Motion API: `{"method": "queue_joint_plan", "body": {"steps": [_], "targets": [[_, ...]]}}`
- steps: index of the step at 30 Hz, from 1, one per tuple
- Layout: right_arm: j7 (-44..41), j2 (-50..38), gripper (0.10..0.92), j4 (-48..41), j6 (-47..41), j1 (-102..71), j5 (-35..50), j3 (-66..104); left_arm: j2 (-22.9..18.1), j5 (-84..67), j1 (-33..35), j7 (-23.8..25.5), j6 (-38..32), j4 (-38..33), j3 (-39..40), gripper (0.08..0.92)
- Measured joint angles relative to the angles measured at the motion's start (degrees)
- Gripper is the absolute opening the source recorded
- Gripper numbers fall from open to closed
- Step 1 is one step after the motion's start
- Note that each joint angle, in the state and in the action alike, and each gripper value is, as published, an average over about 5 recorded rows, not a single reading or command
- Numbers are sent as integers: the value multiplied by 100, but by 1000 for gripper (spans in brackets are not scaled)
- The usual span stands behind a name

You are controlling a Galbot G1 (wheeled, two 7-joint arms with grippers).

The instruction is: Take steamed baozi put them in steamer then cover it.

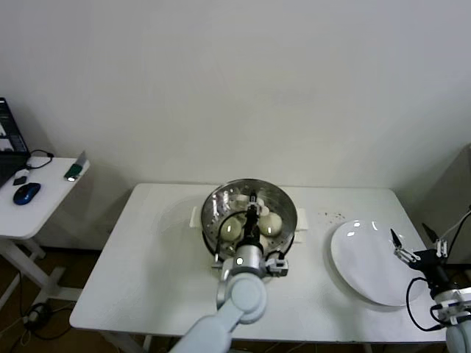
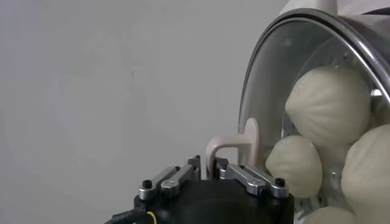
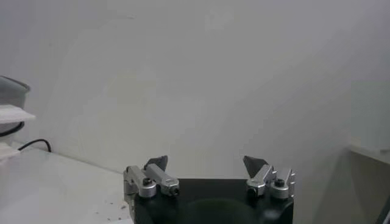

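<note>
White table [image 1: 147, 257], cover [image 2: 268, 79] on steamer [image 1: 283, 202] – pleated cream baozi [image 2: 329, 103] beneath, left tool [image 2: 218, 159] narrow around handle [image 2: 234, 146], right tool [image 3: 207, 163] wide

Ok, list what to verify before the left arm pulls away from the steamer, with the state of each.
1. Steamed baozi inside the steamer, seen through the glass: ok.
2. Cover lying over the steamer: ok.
3. Cover seated flush all round: cannot tell.
4. Left tool let go of the cover's handle: cannot tell; it is right at the handle.
5. Right tool open, off by the white plate, apart from the steamer: ok.
</note>
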Motion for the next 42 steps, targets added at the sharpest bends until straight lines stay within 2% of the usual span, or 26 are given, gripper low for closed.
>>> {"method": "queue_joint_plan", "body": {"steps": [12,21,26,31,36,42], "targets": [[-42,-20,823,61,-121,-62,24,25,457,-460,135,207,105,-671,-10,565],[-110,-44,823,145,-365,-110,53,47,1048,-1266,408,222,152,-1546,-199,801],[-117,-28,823,212,-483,-120,104,46,1369,-1911,695,59,15,-2036,-503,822],[-123,-4,823,287,-538,-183,146,0,1625,-2878,1098,-429,-455,-2396,-1054,823],[-116,54,823,362,-563,-221,166,-97,1722,-4217,1624,-1026,-1291,-2601,-1868,823],[-81,134,823,454,-588,-252,196,-214,1650,-5947,2313,-1546,-2457,-2636,-2983,823]]}}
